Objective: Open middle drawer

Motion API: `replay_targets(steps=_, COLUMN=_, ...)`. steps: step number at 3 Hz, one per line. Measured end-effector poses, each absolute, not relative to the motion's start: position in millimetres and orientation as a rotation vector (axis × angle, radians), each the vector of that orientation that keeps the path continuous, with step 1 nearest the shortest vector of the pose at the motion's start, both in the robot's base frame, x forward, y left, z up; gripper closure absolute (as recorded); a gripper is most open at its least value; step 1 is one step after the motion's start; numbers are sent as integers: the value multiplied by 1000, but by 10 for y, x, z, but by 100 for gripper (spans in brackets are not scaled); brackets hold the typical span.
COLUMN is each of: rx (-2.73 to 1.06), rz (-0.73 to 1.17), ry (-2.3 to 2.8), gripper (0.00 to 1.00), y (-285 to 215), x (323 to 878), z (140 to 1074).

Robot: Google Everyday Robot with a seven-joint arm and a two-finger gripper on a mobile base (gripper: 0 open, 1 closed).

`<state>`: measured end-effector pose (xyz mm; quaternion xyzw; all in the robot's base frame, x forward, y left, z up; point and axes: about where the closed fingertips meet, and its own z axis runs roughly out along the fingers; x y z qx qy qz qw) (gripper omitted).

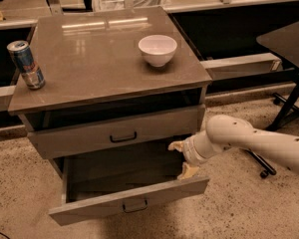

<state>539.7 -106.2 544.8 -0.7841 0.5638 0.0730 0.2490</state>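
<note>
The middle drawer [89, 212] is seen pulled well out from the cabinet's front, its dark inside exposed and its small black handle [134, 206] set at the centre of the front panel, below the upper drawer [79, 139]. The gripper [182, 159] is held at the drawer's front right corner on the white arm [254, 141], its two pale fingers spread apart with nothing gripped between them, the lower one just at the panel's top edge; contact cannot be told. On the cabinet top [99, 68], a white bowl [157, 50] is placed toward the right edge and a can [26, 64] at the left edge.
</note>
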Motion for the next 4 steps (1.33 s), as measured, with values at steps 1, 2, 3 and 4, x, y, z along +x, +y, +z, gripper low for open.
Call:
replay_targets(steps=1, rx=-2128, rz=204, ry=1536, gripper=37, y=-1074, x=5411, z=5548)
replay_targets(steps=2, rx=-2123, rz=253, ry=1562, gripper=55, y=-1103, x=5512, z=5434)
replay_targets(steps=3, rx=-2115, rz=306, ry=1599, gripper=87, y=-1149, x=5656, z=5220)
replay_targets(steps=4, rx=-2117, rz=331, ry=1615, gripper=93, y=-1161, x=5720, z=5102)
